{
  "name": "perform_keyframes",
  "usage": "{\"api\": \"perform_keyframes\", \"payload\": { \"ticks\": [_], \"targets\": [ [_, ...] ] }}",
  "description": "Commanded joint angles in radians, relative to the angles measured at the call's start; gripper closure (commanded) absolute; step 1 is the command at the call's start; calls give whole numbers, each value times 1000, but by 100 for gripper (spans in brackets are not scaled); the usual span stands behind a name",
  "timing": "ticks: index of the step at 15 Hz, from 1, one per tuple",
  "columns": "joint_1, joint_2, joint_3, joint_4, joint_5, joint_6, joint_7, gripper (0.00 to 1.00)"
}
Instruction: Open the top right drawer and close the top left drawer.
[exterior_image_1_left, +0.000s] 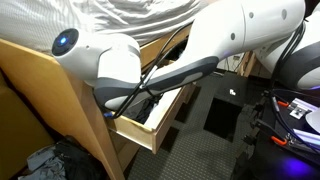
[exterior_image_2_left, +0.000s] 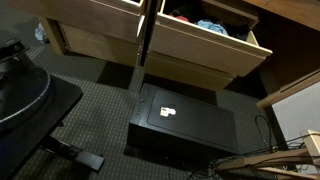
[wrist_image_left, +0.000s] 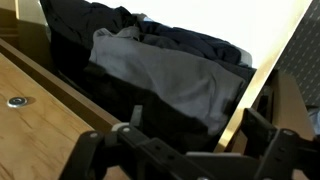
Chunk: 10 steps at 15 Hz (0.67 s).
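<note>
In the wrist view my gripper (wrist_image_left: 195, 122) is open and straddles the thin pine side panel (wrist_image_left: 265, 70) of the top left drawer. One finger (wrist_image_left: 135, 118) is inside over the dark grey and black clothes (wrist_image_left: 170, 70). The other finger (wrist_image_left: 255, 125) is outside the panel. In an exterior view this drawer's panel (exterior_image_1_left: 60, 95) runs diagonally at the left, with clothes (exterior_image_1_left: 45, 160) behind it. My arm (exterior_image_1_left: 110, 65) hides the gripper there. The top right drawer (exterior_image_1_left: 140, 132), with orange-brown sides, stands pulled out beside it.
A black box (exterior_image_2_left: 180, 125) lies on the dark carpet in front of the dresser. Two pine drawers are pulled out above it, one plain (exterior_image_2_left: 90, 35) and one holding colourful clothes (exterior_image_2_left: 215, 50). Cables and equipment (exterior_image_1_left: 290, 110) sit on the floor.
</note>
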Motion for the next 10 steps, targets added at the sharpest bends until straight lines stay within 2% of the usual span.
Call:
{"api": "perform_keyframes", "payload": {
  "ticks": [1, 3, 5, 6, 8, 10],
  "targets": [
    [15, 2, -16, -46, -37, 58, -25, 0],
    [10, 2, -15, -65, -47, 64, -30, 0],
    [7, 3, -43, -68, -70, 56, 57, 0],
    [5, 3, -17, -46, -48, 30, 19, 0],
    [3, 3, -28, -50, -57, 31, 41, 0],
    [20, 3, 9, -75, -46, 57, -74, 0]
  ]
}}
